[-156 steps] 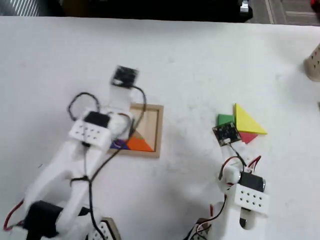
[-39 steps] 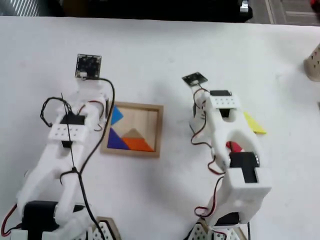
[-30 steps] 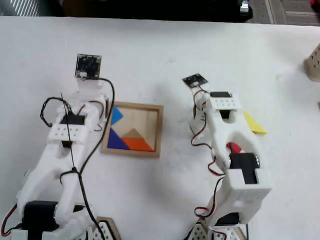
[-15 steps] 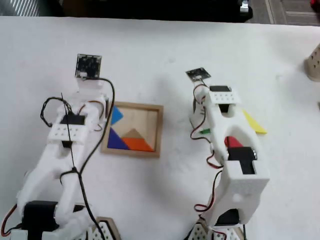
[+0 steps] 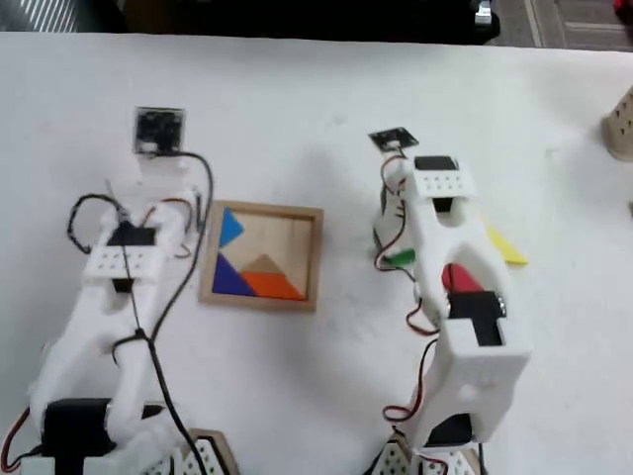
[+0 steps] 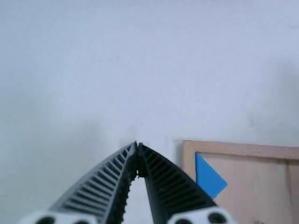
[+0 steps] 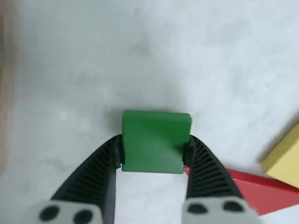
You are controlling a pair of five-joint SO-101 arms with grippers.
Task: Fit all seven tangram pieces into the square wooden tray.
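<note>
- Bench (image 5: 326,109), left side: left fingers (image 6: 105,184) are pressed together and hold nothing, over bare surface just beside a corner of the tray (image 5: 318,259).
- Tray: blue triangle (image 5: 229,228), purple triangle (image 5: 227,279) and orange parallelogram (image 5: 273,286) lie inside. A tan shape above the orange could be a fourth piece or bare wood; I cannot tell. Much of the floor is open.
- Mid-bench: right fingers (image 7: 100,175) pinch the green square (image 7: 155,142), which is between the tray and the loose pieces and not yet in.
- Red piece (image 7: 254,191) and yellow piece (image 7: 285,156) wait side by side on the bench.
- Judged roughly halfway: green, red and yellow are left to seat.
</note>
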